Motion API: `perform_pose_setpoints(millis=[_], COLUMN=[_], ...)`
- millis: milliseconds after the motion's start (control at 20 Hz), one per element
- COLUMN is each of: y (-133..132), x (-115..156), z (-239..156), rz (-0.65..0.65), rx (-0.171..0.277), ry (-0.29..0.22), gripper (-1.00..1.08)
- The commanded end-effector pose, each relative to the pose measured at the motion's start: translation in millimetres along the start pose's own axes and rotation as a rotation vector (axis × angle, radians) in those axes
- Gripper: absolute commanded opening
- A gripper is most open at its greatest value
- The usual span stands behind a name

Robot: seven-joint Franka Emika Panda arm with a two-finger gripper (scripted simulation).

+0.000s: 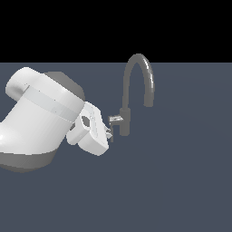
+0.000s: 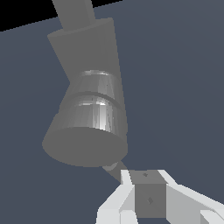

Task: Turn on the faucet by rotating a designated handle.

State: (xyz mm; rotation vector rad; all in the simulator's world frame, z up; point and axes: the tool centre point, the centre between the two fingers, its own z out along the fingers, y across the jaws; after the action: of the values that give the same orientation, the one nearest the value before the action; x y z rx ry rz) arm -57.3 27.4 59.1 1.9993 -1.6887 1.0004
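Note:
The faucet (image 1: 125,118) is dark grey, with a tall arched spout (image 1: 138,63) rising from a short upright body. A shiny stub (image 1: 116,119) sticks out of the body toward the exterior view's left. In the wrist view that stub (image 2: 89,127) fills the middle, seen end-on. The handle (image 2: 114,169), a thin grey rod, runs from under the stub toward my fingertips and vanishes behind them. My gripper (image 1: 109,132) (image 2: 147,176) sits just below the stub, against the rod. Its white fingers (image 2: 124,194) stand together with no gap showing, and nothing is clamped between them.
My bulky white arm (image 1: 41,120) fills the exterior view's left, reaching in toward the faucet. A flat dark blue-grey floor (image 1: 172,181) spreads under everything, with black background above it.

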Motion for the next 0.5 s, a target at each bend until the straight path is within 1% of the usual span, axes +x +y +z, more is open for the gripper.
perform_pose_setpoints(millis=[0, 450], y=[7.5, -0.9], x=[-3.6, -15.1], z=[16.4, 36.2], rz=[-0.004, 0.033], rx=[-0.026, -0.045], ry=[0.016, 0.026], gripper=[-1.0, -1.0])
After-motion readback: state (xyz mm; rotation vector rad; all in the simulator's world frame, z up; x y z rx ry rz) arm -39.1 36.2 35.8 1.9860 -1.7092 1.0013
